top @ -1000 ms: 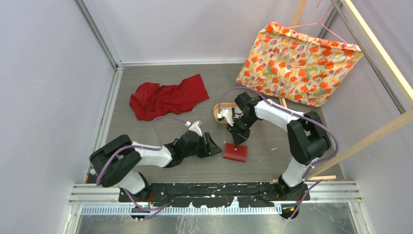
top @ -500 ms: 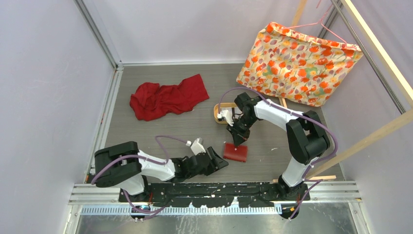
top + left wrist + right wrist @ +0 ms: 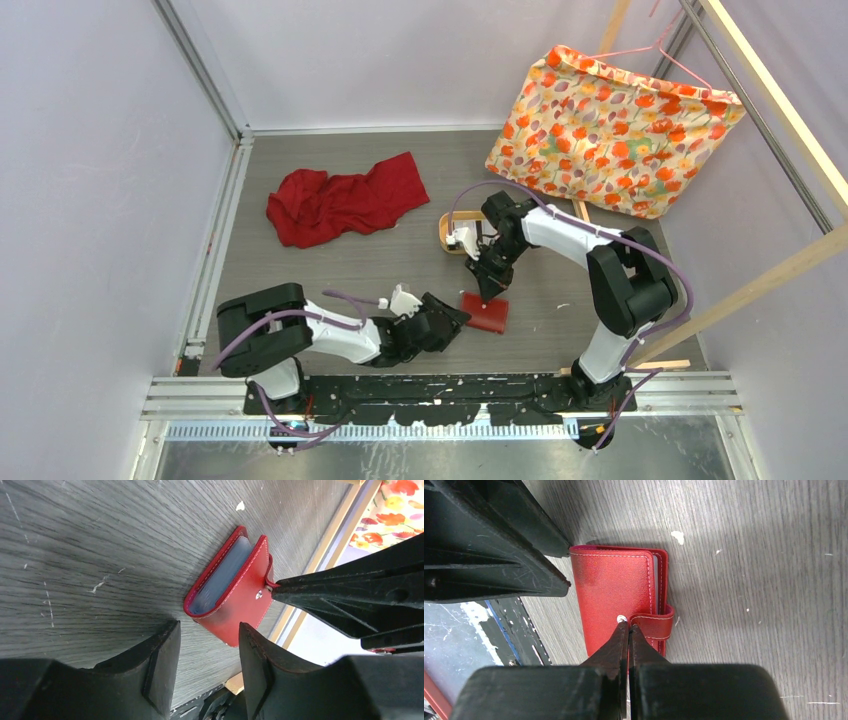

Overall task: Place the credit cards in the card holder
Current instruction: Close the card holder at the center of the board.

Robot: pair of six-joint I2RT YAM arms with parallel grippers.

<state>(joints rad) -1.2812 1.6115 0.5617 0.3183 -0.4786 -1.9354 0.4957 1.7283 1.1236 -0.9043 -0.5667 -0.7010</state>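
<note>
Plainly, card holder (image 3: 485, 315) on grey wood-grain table (image 3: 300, 270) — pale walls (image 3: 400, 60) around.

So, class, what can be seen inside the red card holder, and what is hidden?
Inside the card holder, pale clear pockets show between its red covers. The covers hide their depths, so whether any cards sit inside cannot be told.

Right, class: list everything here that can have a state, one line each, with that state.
card holder: folded, lying flat, tab pinched.
right end effector: shut on the tab.
left end effector: open, holding nothing.
red cloth: crumpled.
floral fabric: spread out.
</note>
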